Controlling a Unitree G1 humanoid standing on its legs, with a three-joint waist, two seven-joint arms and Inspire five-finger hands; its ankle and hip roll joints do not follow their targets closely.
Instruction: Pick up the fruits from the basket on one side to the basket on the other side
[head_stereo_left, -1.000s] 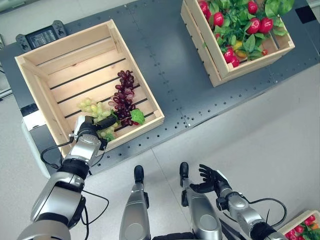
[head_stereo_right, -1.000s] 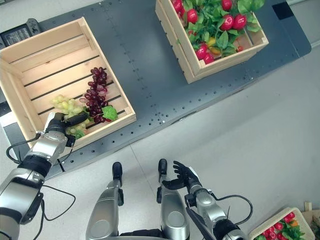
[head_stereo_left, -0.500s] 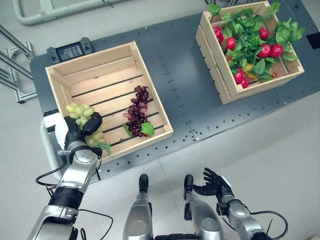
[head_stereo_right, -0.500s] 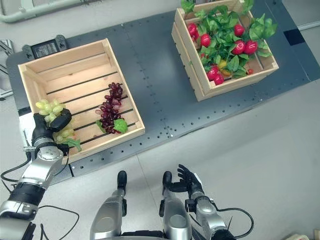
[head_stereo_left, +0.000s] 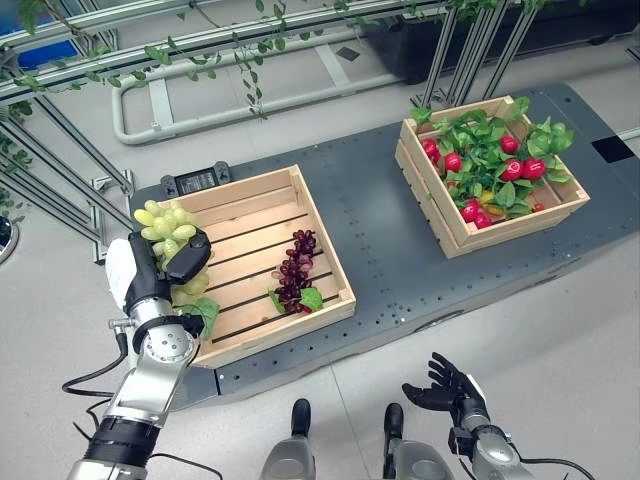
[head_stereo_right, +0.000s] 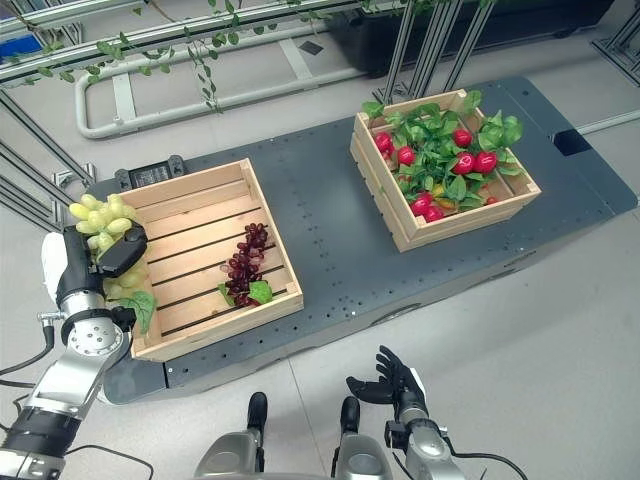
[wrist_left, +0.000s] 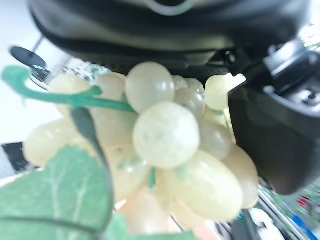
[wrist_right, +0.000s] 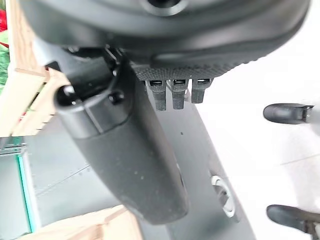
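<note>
My left hand (head_stereo_left: 150, 275) is shut on a bunch of green grapes (head_stereo_left: 168, 224), held up above the left rim of the left wooden crate (head_stereo_left: 262, 196). Up close, the pale grapes (wrist_left: 170, 145) and a green leaf press against the hand's dark thumb (wrist_left: 270, 135). A dark purple grape bunch (head_stereo_left: 296, 278) with a leaf lies inside that crate. The right wooden crate (head_stereo_left: 470, 238) holds red fruits among green leaves. My right hand (head_stereo_left: 450, 383) is held out in front of the platform, fingers relaxed and holding nothing; its thumb (wrist_right: 130, 160) shows near.
Both crates rest on a dark grey perforated platform (head_stereo_left: 375, 225). A small black device (head_stereo_left: 197, 181) sits behind the left crate. Metal frame tubes with vines (head_stereo_left: 250, 40) run behind the platform. Pale floor lies in front.
The camera has tilted up, showing more of the background. My left hand has lifted the green grapes higher, off the crate's left edge. The right hand has risen slightly.
</note>
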